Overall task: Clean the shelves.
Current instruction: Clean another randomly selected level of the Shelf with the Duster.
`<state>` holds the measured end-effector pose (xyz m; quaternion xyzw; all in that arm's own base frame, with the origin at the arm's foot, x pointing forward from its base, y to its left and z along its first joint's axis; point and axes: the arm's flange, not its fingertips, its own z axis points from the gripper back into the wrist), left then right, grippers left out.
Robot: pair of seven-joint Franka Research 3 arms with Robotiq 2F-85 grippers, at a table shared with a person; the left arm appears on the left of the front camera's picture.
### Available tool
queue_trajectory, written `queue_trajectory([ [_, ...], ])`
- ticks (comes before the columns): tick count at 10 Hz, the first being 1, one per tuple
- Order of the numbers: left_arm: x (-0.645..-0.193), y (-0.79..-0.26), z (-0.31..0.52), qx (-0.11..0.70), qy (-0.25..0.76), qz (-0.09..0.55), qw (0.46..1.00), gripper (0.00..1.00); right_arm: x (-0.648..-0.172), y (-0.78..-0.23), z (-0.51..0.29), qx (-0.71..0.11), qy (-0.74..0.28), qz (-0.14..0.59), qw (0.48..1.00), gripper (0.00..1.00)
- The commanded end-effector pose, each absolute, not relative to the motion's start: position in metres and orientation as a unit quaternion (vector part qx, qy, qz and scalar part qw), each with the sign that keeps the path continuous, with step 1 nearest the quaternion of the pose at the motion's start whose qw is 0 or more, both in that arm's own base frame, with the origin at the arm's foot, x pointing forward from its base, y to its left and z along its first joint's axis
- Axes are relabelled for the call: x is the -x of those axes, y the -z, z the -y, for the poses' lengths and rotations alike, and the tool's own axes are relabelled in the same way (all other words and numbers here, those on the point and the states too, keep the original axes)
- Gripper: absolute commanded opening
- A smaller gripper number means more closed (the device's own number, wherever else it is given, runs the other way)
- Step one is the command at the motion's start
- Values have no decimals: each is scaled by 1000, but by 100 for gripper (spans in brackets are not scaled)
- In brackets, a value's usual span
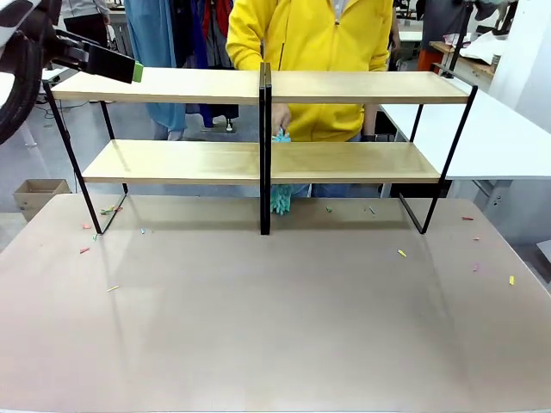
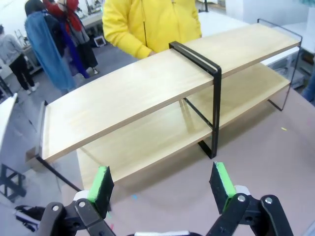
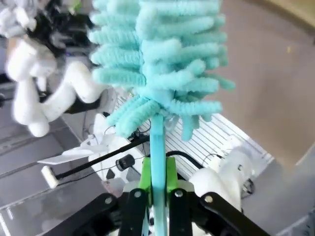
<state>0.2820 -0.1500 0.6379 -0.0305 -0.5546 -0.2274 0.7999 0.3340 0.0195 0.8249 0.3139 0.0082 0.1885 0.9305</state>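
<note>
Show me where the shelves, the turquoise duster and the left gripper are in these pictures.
shelves (image 1: 344, 87): front view, on the top wooden board.
turquoise duster (image 3: 162, 54): right wrist view, on its fluffy head.
left gripper (image 2: 165, 184): left wrist view, midway between its green-padded fingertips.

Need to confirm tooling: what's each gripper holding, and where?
Right gripper: shut on the turquoise duster, fingers clamping its thin handle below the fluffy head. Left gripper: open, holding nothing.
</note>
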Motion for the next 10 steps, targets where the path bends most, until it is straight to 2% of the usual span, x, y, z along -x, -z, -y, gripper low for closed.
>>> queue_trajectory([
  [1,-281,-637,149,29,226,556,800,100,-387,-837,-33,-323,-184,-37,928,12],
  [2,-281,-637,149,29,226,556,800,100,-387,-837,-33,-323,-184,-37,928,12],
  [3,-281,-637,149,29,226,556,800,100,-348,-824,-25,-318,-189,-20,929,12],
  [4,-281,-637,149,29,226,556,800,100,-357,-835,-20,-339,-235,20,911,12],
  [6,-281,-637,149,29,226,556,800,100,-336,-842,35,-380,-264,47,885,12],
  [8,-281,-637,149,29,226,556,800,100,-294,-815,108,-417,-235,70,875,12],
  [10,-281,-637,149,29,226,556,800,100,-239,-769,163,-464,-260,111,840,12],
])
